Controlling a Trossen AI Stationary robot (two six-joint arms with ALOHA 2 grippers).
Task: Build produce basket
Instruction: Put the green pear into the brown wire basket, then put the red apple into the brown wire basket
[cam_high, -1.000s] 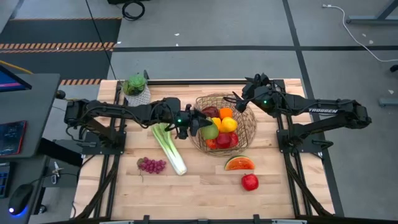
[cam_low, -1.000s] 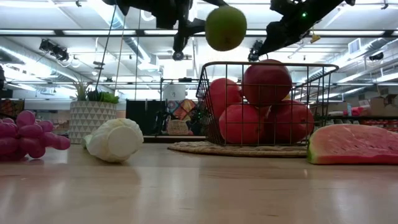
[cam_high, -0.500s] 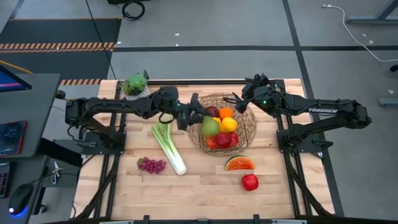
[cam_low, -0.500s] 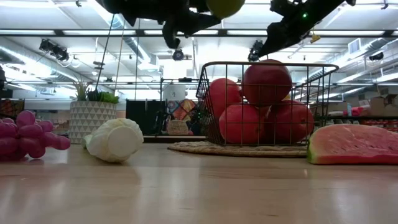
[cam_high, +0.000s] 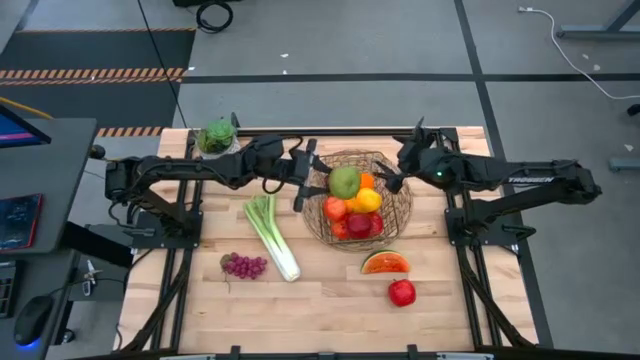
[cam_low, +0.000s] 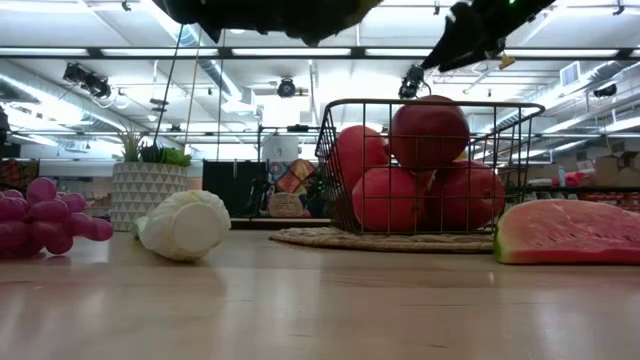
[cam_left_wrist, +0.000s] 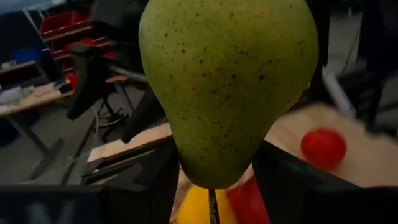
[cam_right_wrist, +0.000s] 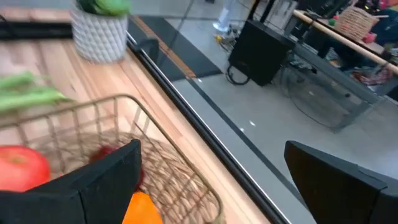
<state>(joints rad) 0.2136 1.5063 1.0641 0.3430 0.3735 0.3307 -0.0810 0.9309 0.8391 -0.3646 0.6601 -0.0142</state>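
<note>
My left gripper (cam_high: 322, 186) reaches in level from the table's left and is shut on a green pear (cam_high: 344, 182), which hangs above the wire basket (cam_high: 402, 222). In the basket lie red apples (cam_high: 358, 222), an orange (cam_high: 364, 181) and a yellow fruit (cam_high: 368, 200). My right gripper (cam_high: 402, 172) hovers open over the basket's far right rim, holding nothing. A leek (cam_high: 270, 236), purple grapes (cam_high: 243, 265), a watermelon slice (cam_high: 385, 263) and a red apple (cam_high: 402, 292) lie on the table. My left gripper pinches the pear's narrow end (cam_left_wrist: 193, 168) between its two fingers (cam_left_wrist: 155, 186), one on each side. The fingers come level from the table's left. The pear's broad end points away from the gripper, and the pear is lifted clear above the fruit in the basket.
A potted plant (cam_high: 218, 140) stands at the far left corner. The basket sits on a woven mat (cam_low: 380, 240). Bare wood lies along the near edge and at the near right beyond the apple.
My left gripper has rolled its wrist about and carried the pear up and toward the far edge, from the basket's near left rim to above its middle. The pear has risen out of the low view's top. My right gripper has drawn slightly toward the near edge.
</note>
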